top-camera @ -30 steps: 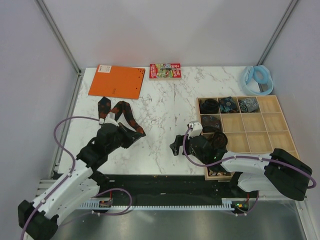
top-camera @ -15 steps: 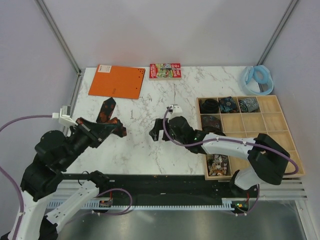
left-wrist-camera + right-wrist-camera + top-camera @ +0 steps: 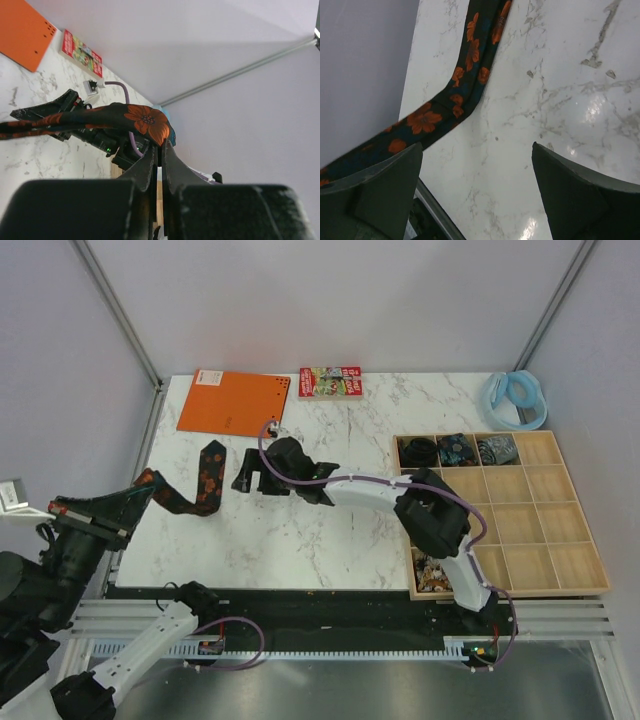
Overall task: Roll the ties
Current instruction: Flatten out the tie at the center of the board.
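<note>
A black tie with orange-red flowers (image 3: 205,480) lies at the table's left side, its pointed end toward the orange notebook. Its other end rises off the table into my left gripper (image 3: 143,484), which is shut on it; in the left wrist view the fabric (image 3: 120,115) drapes leftward from the pinched fingertips (image 3: 160,143). My right gripper (image 3: 250,480) reaches far left and hovers open just right of the tie, holding nothing. In the right wrist view the tie (image 3: 465,75) runs diagonally above the spread right gripper (image 3: 477,147). Several coiled ties (image 3: 457,448) sit in the tray's top compartments.
A wooden compartment tray (image 3: 560,510) fills the right side. An orange notebook (image 3: 233,402) and a colourful small box (image 3: 330,381) lie at the back. A pale blue ring (image 3: 516,395) rests at the back right. The table's left edge and frame rail (image 3: 435,210) are close to the tie.
My left arm has risen and pulled back left, drawing the tie's end out and up. The right arm has swept from beside the tray across the table to the tie, jaws still open.
</note>
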Robot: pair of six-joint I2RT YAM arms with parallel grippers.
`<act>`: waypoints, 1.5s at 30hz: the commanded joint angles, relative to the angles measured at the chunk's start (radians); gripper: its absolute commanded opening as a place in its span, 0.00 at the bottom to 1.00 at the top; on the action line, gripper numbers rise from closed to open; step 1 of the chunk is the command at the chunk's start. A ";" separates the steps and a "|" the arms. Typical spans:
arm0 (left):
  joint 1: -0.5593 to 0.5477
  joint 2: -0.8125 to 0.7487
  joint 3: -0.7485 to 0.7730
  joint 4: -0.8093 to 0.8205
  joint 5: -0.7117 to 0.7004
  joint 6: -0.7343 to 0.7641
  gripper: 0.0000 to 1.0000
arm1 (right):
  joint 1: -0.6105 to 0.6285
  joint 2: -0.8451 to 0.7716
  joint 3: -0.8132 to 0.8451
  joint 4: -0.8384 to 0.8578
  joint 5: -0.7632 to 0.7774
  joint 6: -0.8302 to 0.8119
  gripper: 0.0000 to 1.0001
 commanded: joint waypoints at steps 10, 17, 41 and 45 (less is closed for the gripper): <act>-0.002 -0.191 -0.066 -0.290 -0.180 -0.068 0.02 | -0.005 0.457 0.533 -0.138 -0.143 0.119 0.89; -0.004 -0.175 -0.017 -0.297 -0.177 -0.045 0.02 | 0.010 0.492 0.484 -0.103 -0.101 0.258 0.87; -0.005 -0.178 -0.019 -0.297 -0.180 0.009 0.02 | 0.021 0.791 0.860 -0.237 -0.061 0.422 0.34; -0.007 -0.187 -0.019 -0.301 -0.194 0.017 0.02 | 0.020 0.782 0.824 -0.169 -0.070 0.436 0.23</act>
